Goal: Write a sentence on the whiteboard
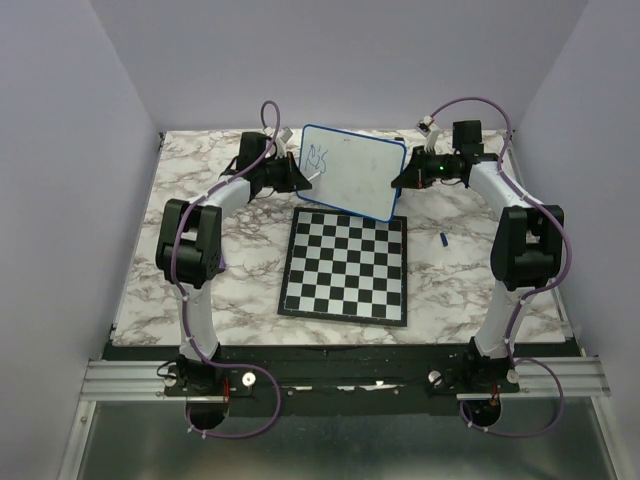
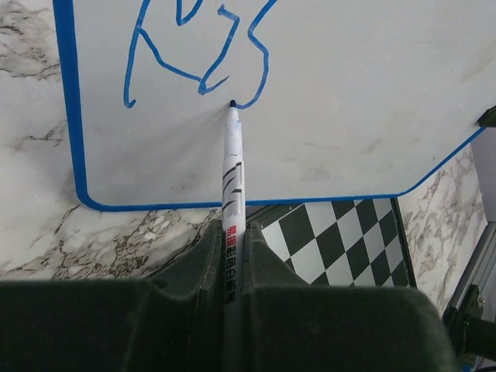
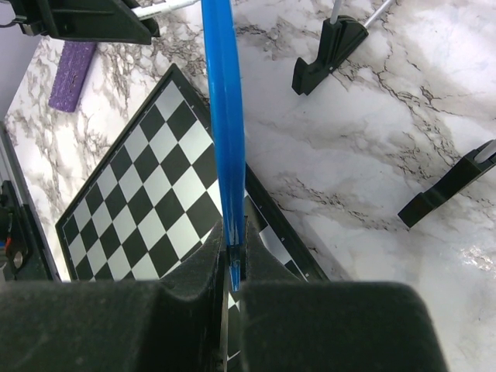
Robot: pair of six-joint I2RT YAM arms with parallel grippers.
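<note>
The whiteboard [image 1: 355,175] is held tilted up above the far edge of the chessboard [image 1: 347,265]. My left gripper [image 1: 303,178] is shut on a white marker [image 2: 232,178]. The marker's tip touches the board [image 2: 349,93] at the bottom of blue handwritten strokes [image 2: 203,58], the start of the sentence. The strokes also show near the board's top left in the top view [image 1: 318,157]. My right gripper [image 1: 402,178] is shut on the board's blue rim [image 3: 225,116], seen edge-on between its jaws [image 3: 234,236].
Two black feet [image 3: 329,46] [image 3: 457,182] lie on the marble table behind the board. A purple block [image 3: 71,74] lies at the far left. A small blue cap [image 1: 442,239] lies right of the chessboard [image 3: 147,194]. The chessboard also shows under the board in the left wrist view [image 2: 341,240].
</note>
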